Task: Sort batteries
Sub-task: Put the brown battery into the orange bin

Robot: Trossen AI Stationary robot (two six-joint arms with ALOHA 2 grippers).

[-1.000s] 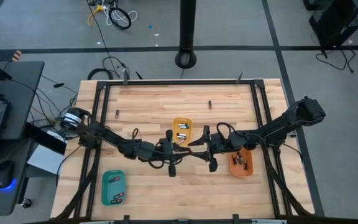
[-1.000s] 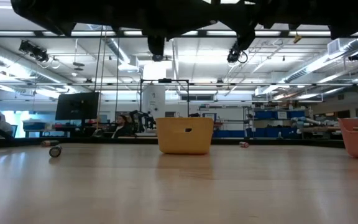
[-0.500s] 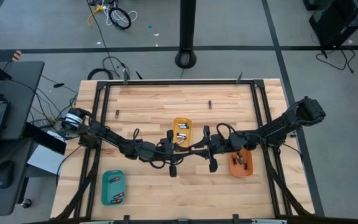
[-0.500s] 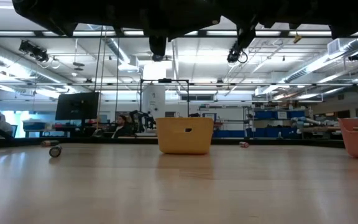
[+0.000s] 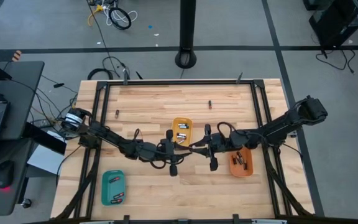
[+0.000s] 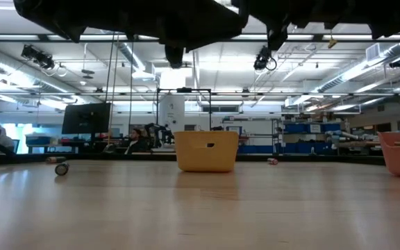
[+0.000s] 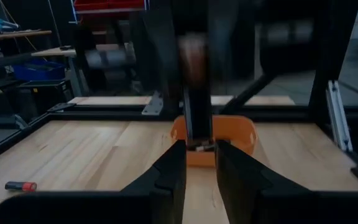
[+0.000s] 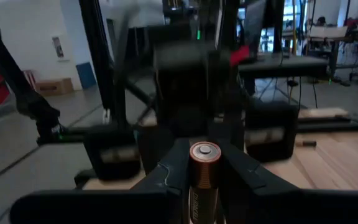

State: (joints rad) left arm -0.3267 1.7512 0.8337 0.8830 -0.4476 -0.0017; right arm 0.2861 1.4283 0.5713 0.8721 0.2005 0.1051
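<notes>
Both grippers meet tip to tip above the table's middle, just near of the yellow tray [image 5: 181, 129]. My right gripper [image 5: 199, 147] is shut on a copper-coloured battery [image 8: 203, 167]. My left gripper [image 5: 180, 148] faces it with its fingers [image 7: 170, 169] a narrow gap apart. In the left wrist view the battery's dark body stands right in front of that gap; whether it touches the fingers I cannot tell. Loose batteries lie on the wood at the far side [image 5: 209, 104] and far left [image 5: 117, 112]. My right gripper pinches the battery between its two fingers [image 8: 166, 177], which lie across the battery's length. The silvery terminal end [image 8: 204, 150] points up, above the fingertips. The battery is upright and lifted clear of the table.
The teal tray [image 5: 113, 188] sits near left and the orange tray [image 5: 241, 162] sits right of the grippers; both hold batteries, as does the yellow tray. In the low view the yellow tray [image 6: 207, 151] stands mid-table with a battery [image 6: 61, 169] to its left.
The two grippers have stayed about where they were above the table's middle. The trays and loose batteries have stayed where they were.
</notes>
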